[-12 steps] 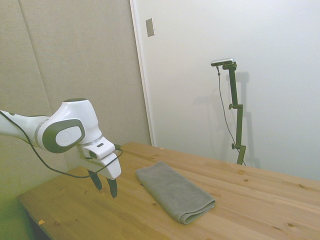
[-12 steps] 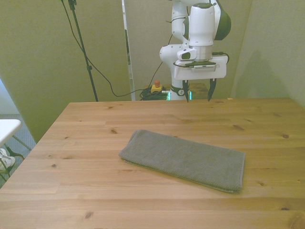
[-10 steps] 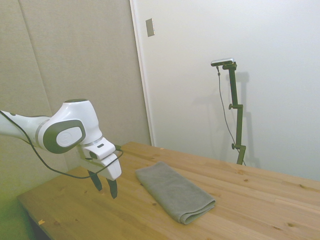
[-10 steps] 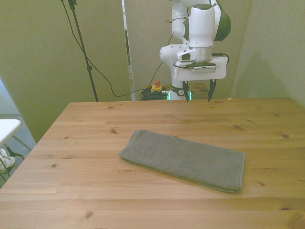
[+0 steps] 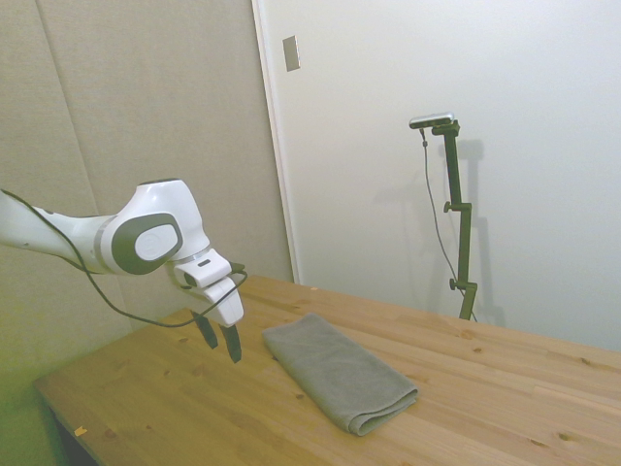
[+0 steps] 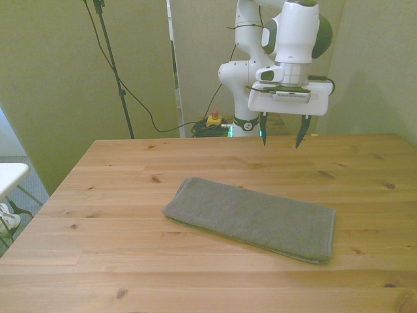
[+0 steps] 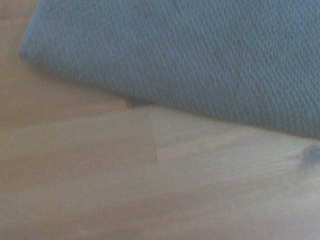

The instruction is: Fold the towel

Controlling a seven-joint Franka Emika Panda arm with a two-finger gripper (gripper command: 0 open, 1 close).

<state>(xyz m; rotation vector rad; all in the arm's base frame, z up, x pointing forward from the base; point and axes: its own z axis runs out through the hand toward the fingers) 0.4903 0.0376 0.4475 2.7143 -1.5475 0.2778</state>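
1. The gripper hangs above the table, fingers spread and empty (approach step, I judge).
2. The towel lies flat mid-table; next, descend onto an edge.

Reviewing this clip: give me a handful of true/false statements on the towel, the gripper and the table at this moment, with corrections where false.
1. The gripper is open. True.
2. The gripper is clamped on the towel. False: it hangs in the air, apart from the towel and holding nothing.
3. The towel lies flat on the wooden table as a long folded strip. True.
4. The towel hangs over the table's edge. False: it lies wholly on the tabletop.
5. The wrist view shows the towel's edge against bare wood. True.
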